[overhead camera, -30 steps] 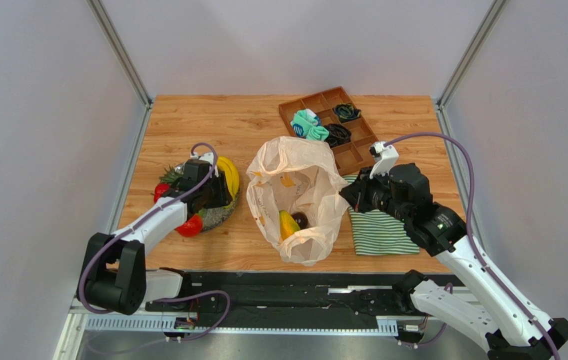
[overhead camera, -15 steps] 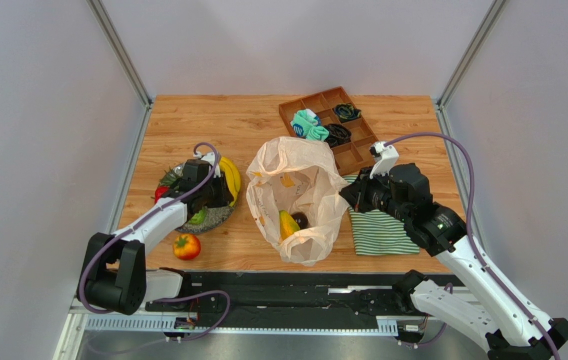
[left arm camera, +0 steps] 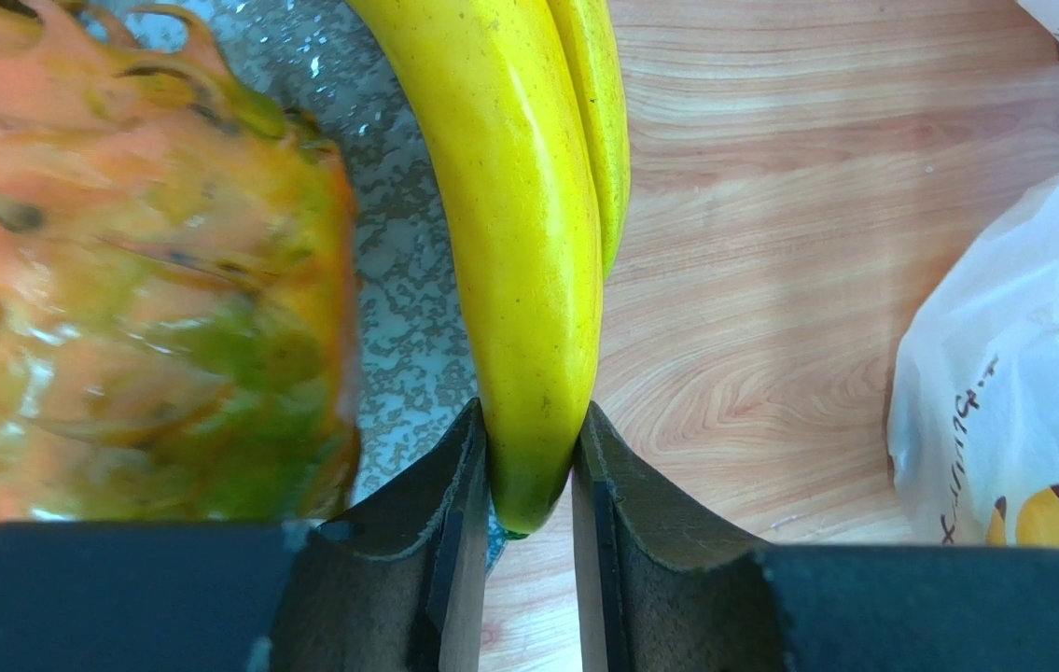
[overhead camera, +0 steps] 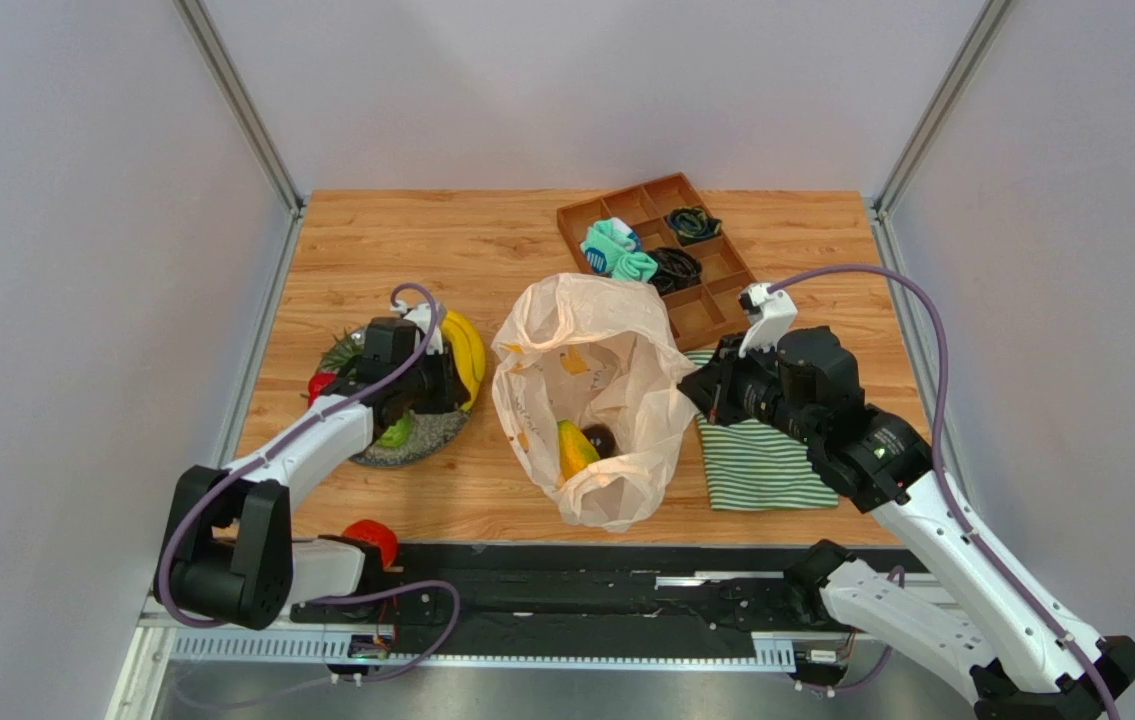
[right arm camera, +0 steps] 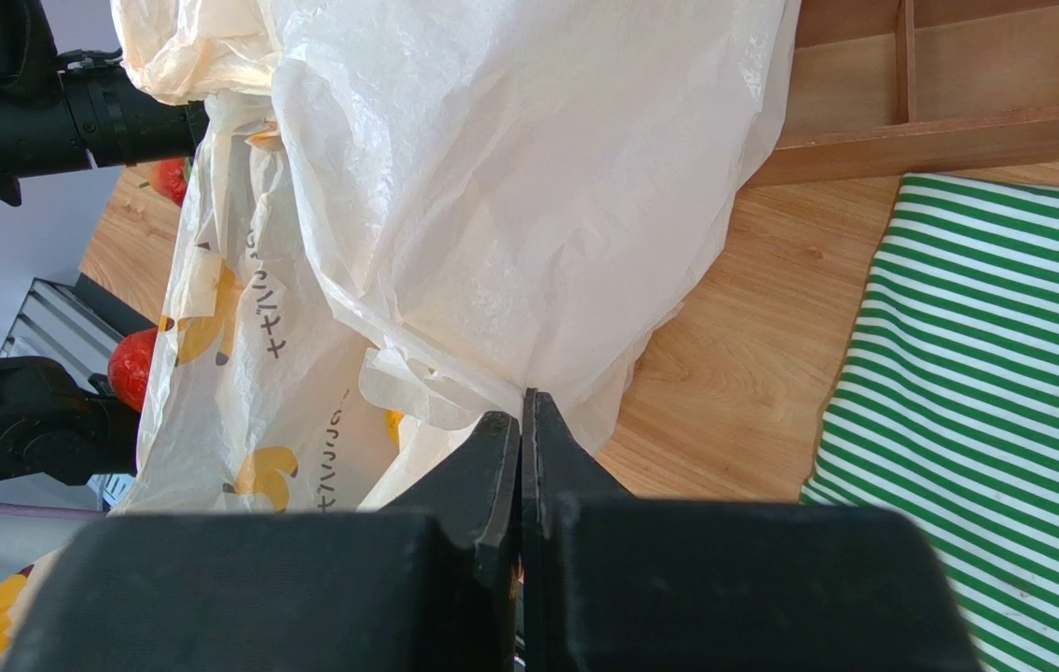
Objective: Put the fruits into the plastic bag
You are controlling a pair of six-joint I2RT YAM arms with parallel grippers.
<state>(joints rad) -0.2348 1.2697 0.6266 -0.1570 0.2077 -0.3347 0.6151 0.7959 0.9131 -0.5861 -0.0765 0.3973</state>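
My left gripper (overhead camera: 432,384) (left arm camera: 532,427) is shut on the near tip of the yellow banana (overhead camera: 464,354) (left arm camera: 528,210), which lies on the speckled grey plate (overhead camera: 441,434) (left arm camera: 409,280). The orange pineapple (left arm camera: 128,308) is right beside it, and a green fruit (overhead camera: 396,432) and a red one (overhead camera: 321,381) share the plate. Another red fruit (overhead camera: 370,537) sits off the table's front edge by the left arm's base. My right gripper (overhead camera: 696,393) (right arm camera: 522,406) is shut on the rim of the plastic bag (overhead camera: 588,375) (right arm camera: 493,168), holding it open. Inside lie a yellow-orange fruit (overhead camera: 576,447) and a dark one (overhead camera: 603,440).
A wooden compartment tray (overhead camera: 704,311) at the back holds teal and black cloth bundles. A green-and-white striped cloth (overhead camera: 761,458) (right arm camera: 997,364) lies right of the bag, under my right arm. Grey walls close in both sides of the table.
My left jaws closed on the banana's tip. The red fruit by the plate rolled toward the front edge and dropped off the table near the left arm's base. The right arm stayed still.
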